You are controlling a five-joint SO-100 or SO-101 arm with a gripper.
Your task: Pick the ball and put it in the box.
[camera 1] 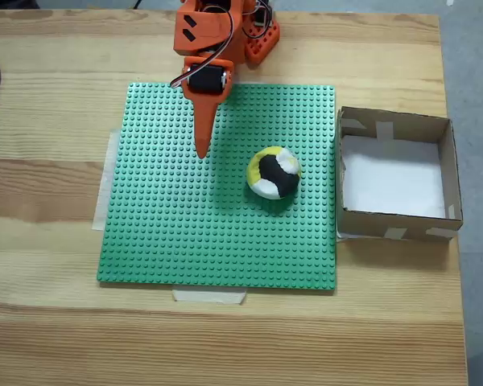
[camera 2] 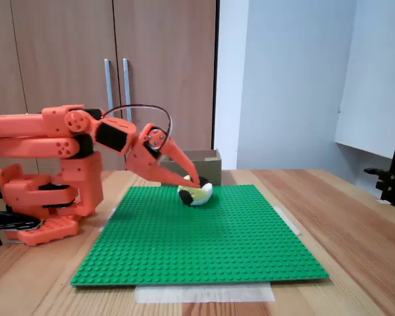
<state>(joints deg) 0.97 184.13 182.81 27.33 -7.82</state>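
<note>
Wooden bench (camera 1: 48,201) carries a green mat (camera 1: 185,233) mid-surface where the ball (camera 1: 274,172) lies ungrasped, box (camera 1: 449,173) empty at one edge, hand (camera 1: 201,149) clenched nearby, everything left.

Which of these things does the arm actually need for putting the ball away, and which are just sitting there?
Needed:
ball
box
gripper

Just there:
green studded mat
table
cupboard doors

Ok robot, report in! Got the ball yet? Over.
Gripper shut, empty, above the mat. Ball loose on the mat, apart from the gripper. Box empty beside the mat. Nothing in the way.
</note>
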